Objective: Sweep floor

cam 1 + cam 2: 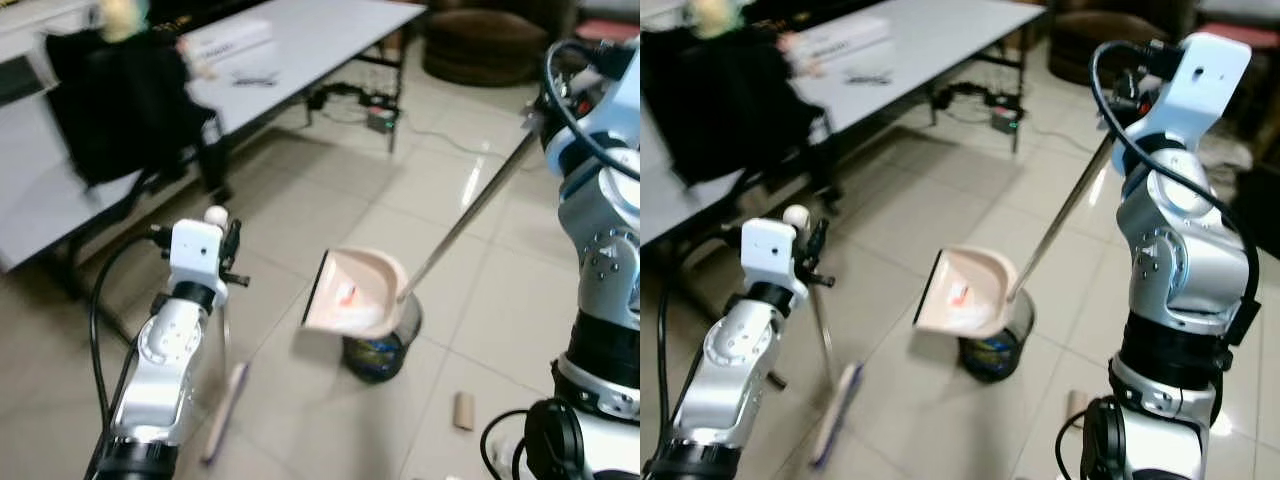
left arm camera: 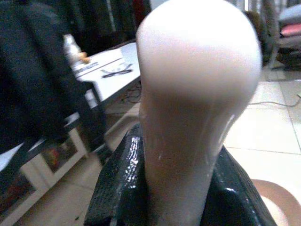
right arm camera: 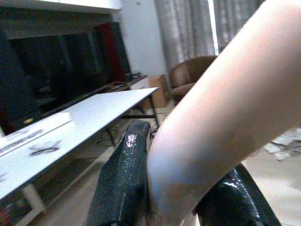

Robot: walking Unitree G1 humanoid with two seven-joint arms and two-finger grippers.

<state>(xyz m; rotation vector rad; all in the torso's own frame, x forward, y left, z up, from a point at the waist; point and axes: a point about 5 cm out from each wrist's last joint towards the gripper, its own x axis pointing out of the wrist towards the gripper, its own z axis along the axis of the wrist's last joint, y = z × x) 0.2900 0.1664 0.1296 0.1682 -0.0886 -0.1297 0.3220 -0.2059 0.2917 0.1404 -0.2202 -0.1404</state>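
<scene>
gripping the pale rounded top of the broom (image 2: 197, 103) at the near left, with the left gripper (image 2: 174, 188) and its black fingers (image 2: 117, 188) clamped on either side of the handle. trailing down from there to the broom head (image 1: 835, 410), lying on the tiled floor (image 1: 300, 190) just right of the left arm. holding the dustpan handle (image 3: 221, 122) high at the right, the right gripper (image 3: 174, 197) pinched shut around it. slanting the long rod down and leftward to the pink dustpan (image 1: 355, 292), tilting over a dark bin (image 1: 378, 352) in the middle of the floor. lying near the bin on its right, a small cardboard tube (image 1: 463, 410). standing at the far left, a white table (image 1: 320, 40).
</scene>
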